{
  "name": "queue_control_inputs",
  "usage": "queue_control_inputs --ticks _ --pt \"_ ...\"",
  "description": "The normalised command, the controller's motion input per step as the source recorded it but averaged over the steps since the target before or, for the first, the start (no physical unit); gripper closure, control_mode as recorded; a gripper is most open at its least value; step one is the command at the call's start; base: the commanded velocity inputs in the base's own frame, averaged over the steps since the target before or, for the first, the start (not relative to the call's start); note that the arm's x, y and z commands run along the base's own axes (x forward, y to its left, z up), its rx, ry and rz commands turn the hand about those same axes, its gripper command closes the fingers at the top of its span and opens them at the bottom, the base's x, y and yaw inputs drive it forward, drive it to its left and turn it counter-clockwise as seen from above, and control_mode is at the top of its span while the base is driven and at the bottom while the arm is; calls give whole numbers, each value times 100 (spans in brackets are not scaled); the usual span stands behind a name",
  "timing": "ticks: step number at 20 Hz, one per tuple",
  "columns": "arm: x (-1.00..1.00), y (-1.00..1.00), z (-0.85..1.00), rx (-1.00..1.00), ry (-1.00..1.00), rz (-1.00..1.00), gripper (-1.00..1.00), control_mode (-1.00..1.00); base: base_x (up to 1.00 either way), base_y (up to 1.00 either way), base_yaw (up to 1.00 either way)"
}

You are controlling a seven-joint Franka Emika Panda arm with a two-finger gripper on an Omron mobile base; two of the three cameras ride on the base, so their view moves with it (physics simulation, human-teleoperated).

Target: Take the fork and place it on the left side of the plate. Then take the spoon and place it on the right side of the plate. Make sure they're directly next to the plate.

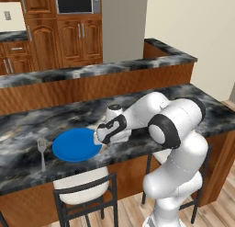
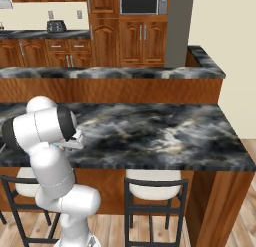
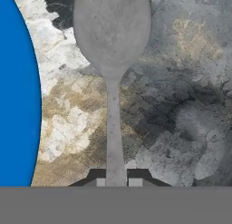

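Item: spoon (image 3: 113,60), silver-grey metal, oval bowl, thin straight handle. In the hand view it lay over the dark marbled counter (image 3: 181,105), bowl toward the top of that view, handle running straight down to the claw (image 3: 116,181). The two dark fingertips (image 3: 97,177) stood close on either side of the handle's end, pinching it. Whether the spoon touched the counter or was held just above it could not be told.

Item: plate (image 1: 75,144), flat, round, bright blue. It sat on the counter near its front edge. In the hand view its curved rim ran just beside the spoon, apart from it, with a strip of counter showing between them.

Item: fork (image 1: 41,150), silver-grey, short tines. It lay on the counter just beside the plate's left rim, tines pointing away from the front edge, handle toward it.

Item: arm. In the left base view the white arm reached low over the counter, its hand at the plate's right rim, on the side opposite the fork.
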Motion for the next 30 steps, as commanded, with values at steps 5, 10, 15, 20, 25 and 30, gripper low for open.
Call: queue_control_inputs --ticks 5,10,15,20,25,30 --pt "33 0 -10 0 0 6 100 -100 0 0 0" --pt "36 -7 -1 0 0 6 100 -100 0 0 0" --pt "20 -17 -3 0 0 4 100 -100 0 0 0" --pt "17 0 -18 1 0 2 -100 -100 0 0 0" --pt "16 0 -5 6 0 2 -100 -100 0 0 0" --pt "3 0 0 8 0 1 -100 -100 0 0 0"
